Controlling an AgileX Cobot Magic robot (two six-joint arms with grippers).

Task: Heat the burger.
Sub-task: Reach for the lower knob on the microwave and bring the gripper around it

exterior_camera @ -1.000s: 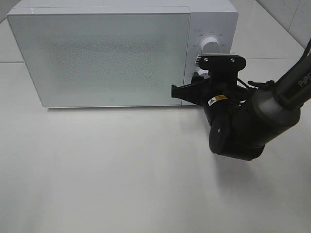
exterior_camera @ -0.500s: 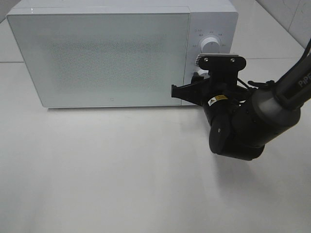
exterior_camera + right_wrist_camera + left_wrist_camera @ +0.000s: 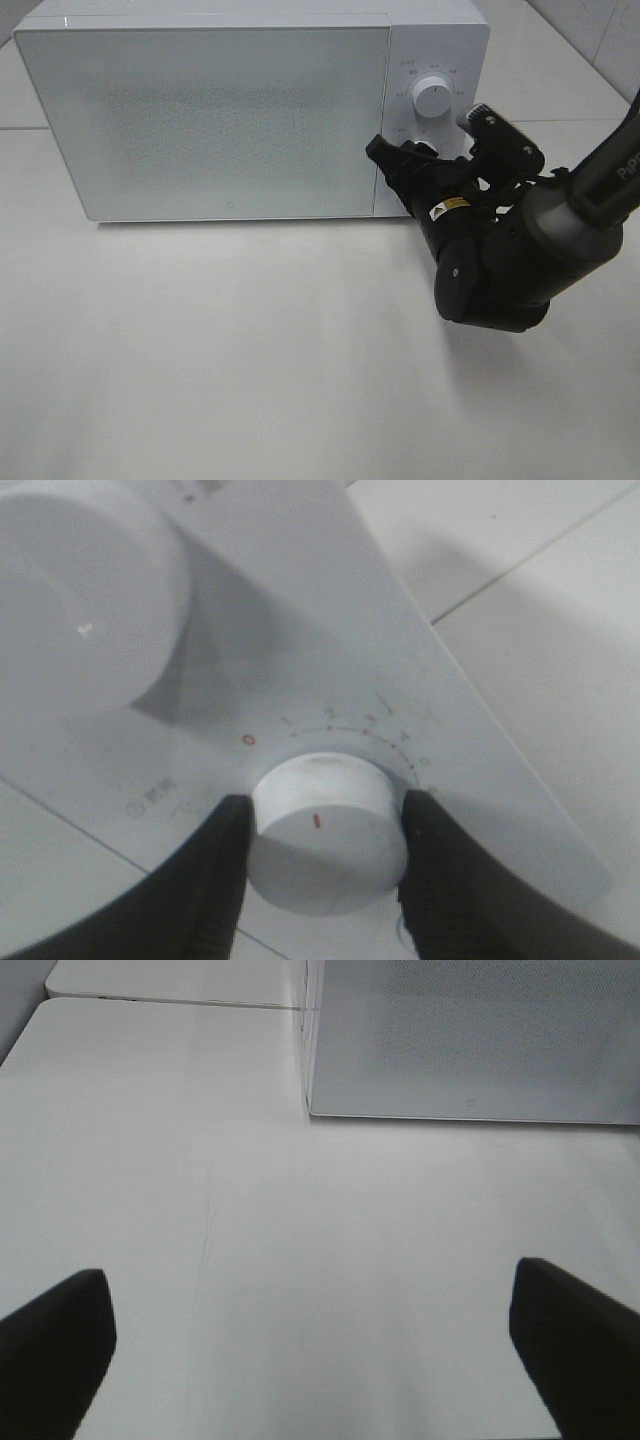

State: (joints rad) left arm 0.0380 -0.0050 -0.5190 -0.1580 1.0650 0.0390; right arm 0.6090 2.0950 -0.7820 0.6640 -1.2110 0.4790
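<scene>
- The white microwave (image 3: 200,110) stands at the far side of the white table (image 3: 250,380), its wide frosted door shut.
- The burger shows in none of the views. The door cannot be seen through, so where the burger is cannot be told.
- The control panel on the microwave's right side carries two round white knobs, the upper knob (image 3: 432,97) in plain sight from above.
- The right gripper (image 3: 435,140) is up against that panel below the upper knob, its black wrist body tilted and reaching in from the near right.
- In the right wrist view the right gripper (image 3: 325,845) is clamped on the lower knob (image 3: 330,825). One black finger (image 3: 215,880) presses on one side of the knob and the other presses on the opposite side.
- The lower knob has a short red mark on its face, and a printed scale starting at a red zero arcs round it. The upper knob (image 3: 80,600) is blurred in the same view.
- The left gripper (image 3: 315,1360) is spread wide and holds nothing, with only its two dark fingertips (image 3: 50,1350) in the corners of its wrist view.
- It hangs over bare table on the near side of the microwave (image 3: 480,1040), well apart from it. The left arm is outside the high view.
</scene>
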